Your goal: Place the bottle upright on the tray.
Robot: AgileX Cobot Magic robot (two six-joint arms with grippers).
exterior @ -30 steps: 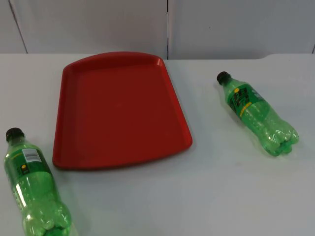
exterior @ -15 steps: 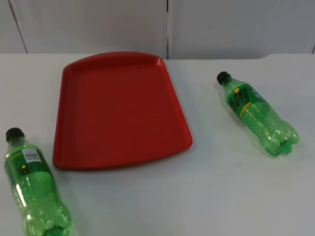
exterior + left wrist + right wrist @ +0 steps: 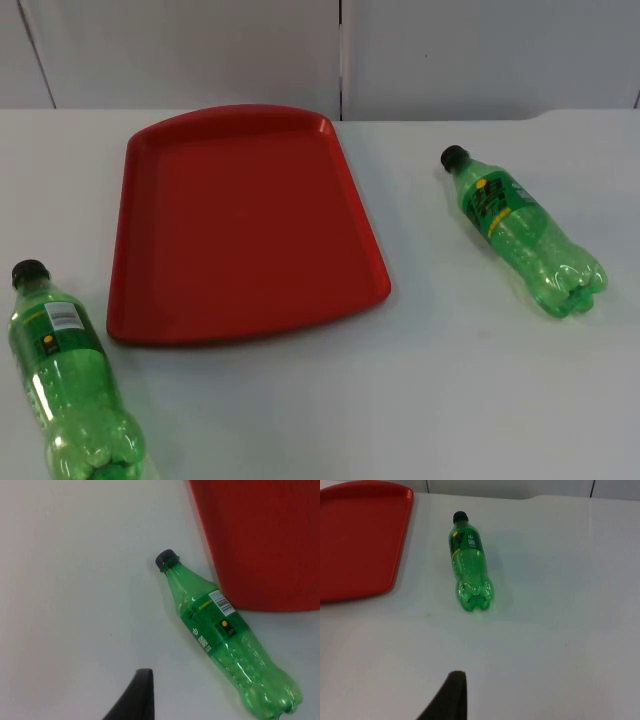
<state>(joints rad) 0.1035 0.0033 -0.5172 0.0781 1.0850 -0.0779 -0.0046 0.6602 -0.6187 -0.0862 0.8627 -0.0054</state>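
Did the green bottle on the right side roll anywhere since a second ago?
No. The right bottle lies on its side in the same spot, just as far from the red tray edge, cap toward the wall.

White table top [image 3: 420,400] running back to a grey partition wall [image 3: 200,50] with a dark vertical seam.

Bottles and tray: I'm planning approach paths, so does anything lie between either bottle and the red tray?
Nothing visible does. The left bottle lies on its side beside the tray, the right bottle lies apart from it, with bare white table between each and the tray.
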